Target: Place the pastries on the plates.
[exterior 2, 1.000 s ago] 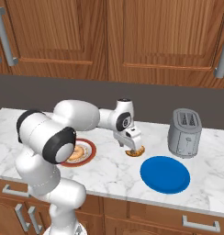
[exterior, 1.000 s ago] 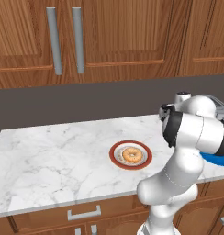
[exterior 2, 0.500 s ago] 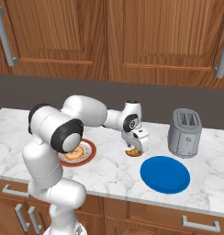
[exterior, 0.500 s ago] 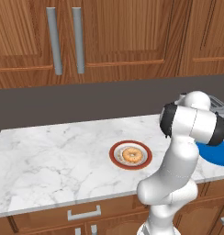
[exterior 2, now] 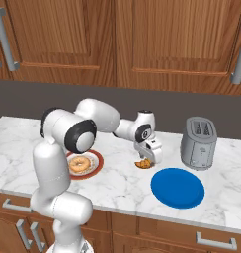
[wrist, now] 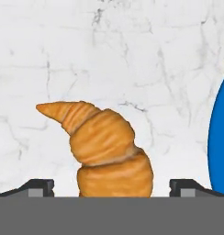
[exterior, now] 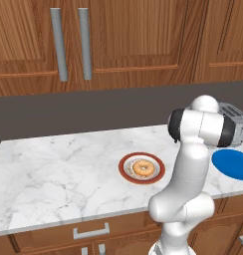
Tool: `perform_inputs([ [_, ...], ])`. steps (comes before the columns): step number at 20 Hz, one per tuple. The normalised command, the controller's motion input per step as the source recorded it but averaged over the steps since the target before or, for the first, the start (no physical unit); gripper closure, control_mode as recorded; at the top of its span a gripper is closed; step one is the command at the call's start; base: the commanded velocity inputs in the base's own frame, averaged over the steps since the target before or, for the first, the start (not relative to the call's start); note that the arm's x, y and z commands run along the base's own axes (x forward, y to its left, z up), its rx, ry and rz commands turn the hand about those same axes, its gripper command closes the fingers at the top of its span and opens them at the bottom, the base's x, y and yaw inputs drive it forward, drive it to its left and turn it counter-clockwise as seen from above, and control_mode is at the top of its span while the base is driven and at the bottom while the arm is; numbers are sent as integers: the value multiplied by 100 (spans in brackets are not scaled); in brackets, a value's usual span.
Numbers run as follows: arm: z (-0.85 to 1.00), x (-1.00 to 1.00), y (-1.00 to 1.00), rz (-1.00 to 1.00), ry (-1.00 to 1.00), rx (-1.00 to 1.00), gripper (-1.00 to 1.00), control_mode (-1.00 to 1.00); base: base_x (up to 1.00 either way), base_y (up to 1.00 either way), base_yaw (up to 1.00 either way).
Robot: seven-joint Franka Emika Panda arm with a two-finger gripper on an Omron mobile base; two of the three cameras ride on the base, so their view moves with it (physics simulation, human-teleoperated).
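A golden ring doughnut [exterior: 143, 168] [exterior 2: 79, 163] lies on the red-rimmed white plate [exterior: 124, 169] [exterior 2: 97, 159]. The other pastry, an orange-brown croissant-shaped piece [exterior 2: 142, 164] [wrist: 107, 147], rests on the marble counter between that plate and the plain blue plate [exterior 2: 177, 188] [exterior: 233, 164] [wrist: 222, 137]. My gripper [exterior 2: 148, 157] [wrist: 111, 188] hangs low right over the croissant and is open. One dark fingertip [wrist: 38, 187] stands to each side of it, well apart from the pastry. The blue plate holds nothing.
A silver toaster [exterior 2: 199, 143] [exterior: 234, 118] stands behind the blue plate at the right. The counter's front edge [exterior 2: 142, 212] runs close to the blue plate. Wooden cabinets hang above the dark backsplash.
The hand has shifted a little right and down over the croissant, and the elbow swung right with it. The jaws stayed open. Doughnut and plates have not moved.
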Motion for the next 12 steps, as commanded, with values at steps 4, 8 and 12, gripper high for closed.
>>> perform_inputs([
  [4,-29,4,-7,0,0,0,-100,-100,0,0,0],
  [8,-25,1,-3,0,0,0,-100,-100,0,0,0],
  [12,-12,1,0,0,0,0,100,-100,0,0,0],
])
